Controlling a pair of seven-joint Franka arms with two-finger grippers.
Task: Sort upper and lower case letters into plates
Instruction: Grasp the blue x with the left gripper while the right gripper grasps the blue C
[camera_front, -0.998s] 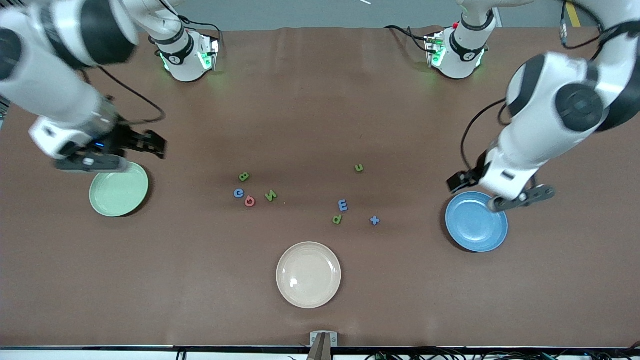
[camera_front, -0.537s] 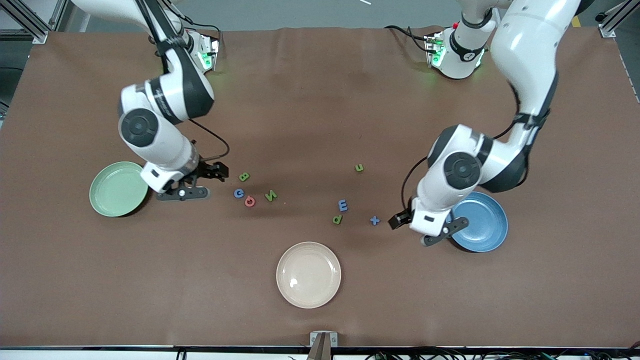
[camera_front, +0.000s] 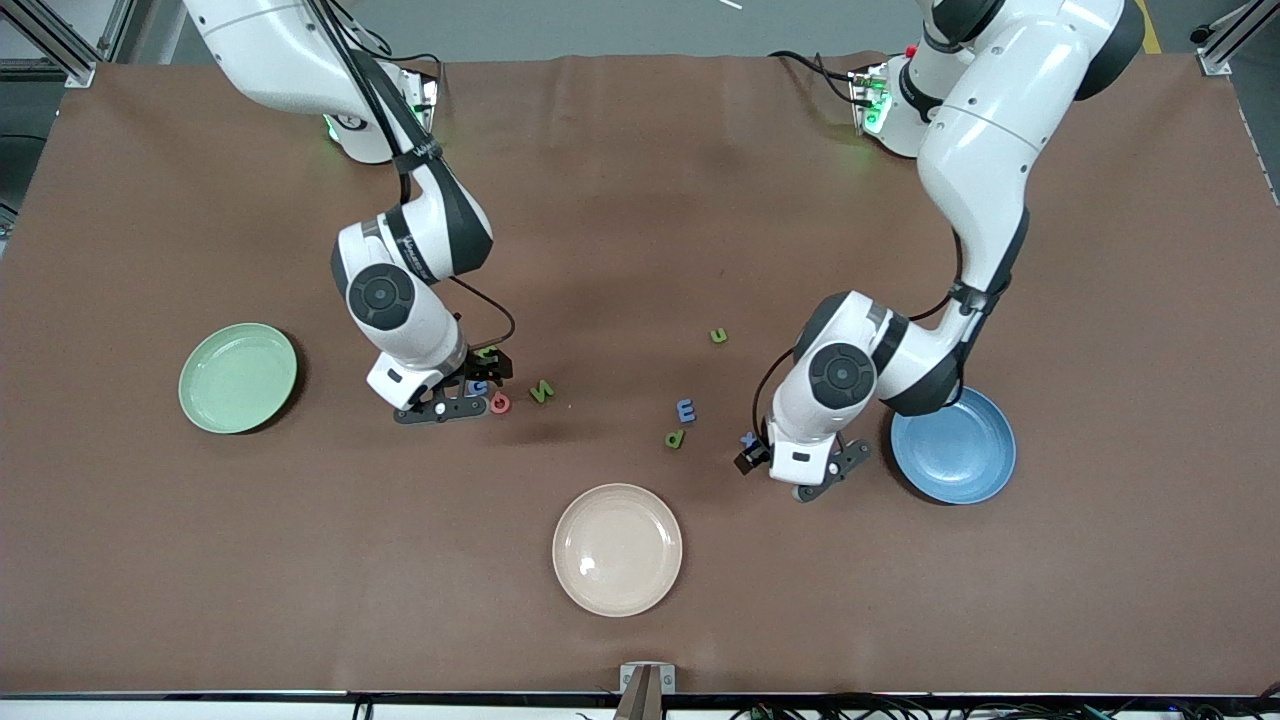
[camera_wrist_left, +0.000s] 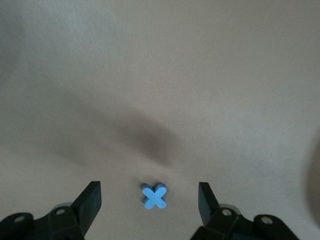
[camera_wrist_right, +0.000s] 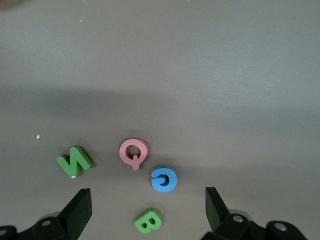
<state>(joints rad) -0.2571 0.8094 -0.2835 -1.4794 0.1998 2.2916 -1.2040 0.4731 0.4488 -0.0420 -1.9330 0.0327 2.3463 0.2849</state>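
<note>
From across the table, both my arms have swung in off the plates within the last second: my right gripper hangs over the letter cluster, my left gripper over the blue x. The green plate, blue plate and cream plate appear empty. Left wrist: fingers wide, straddling the x. Right wrist: fingers wide above the green B, blue G and pink Q.
</note>
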